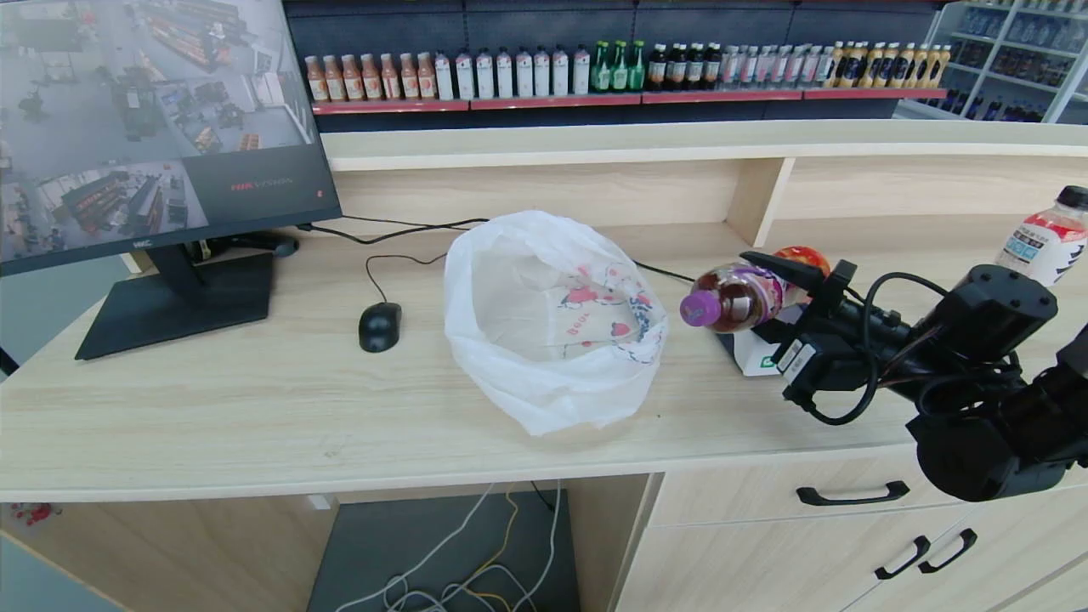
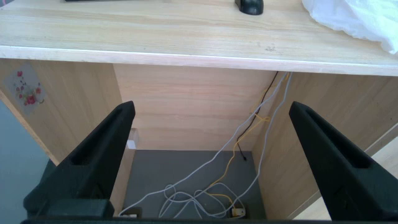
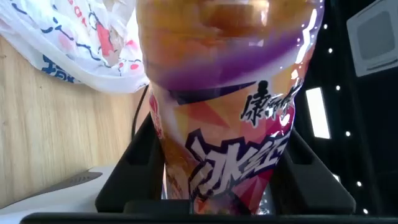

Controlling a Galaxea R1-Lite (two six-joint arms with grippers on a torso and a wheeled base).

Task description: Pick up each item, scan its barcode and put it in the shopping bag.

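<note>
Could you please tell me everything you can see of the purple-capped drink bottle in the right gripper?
The clear plastic bottle with a purple screw cap holds brown liquid and wears a glossy purple, orange and pink label. It is closed and lies roughly horizontal above the wooden counter, cap pointing toward the white plastic shopping bag, over a white scanner box. The right gripper clamps its body between black fingers; nothing else visibly touches it.
</note>
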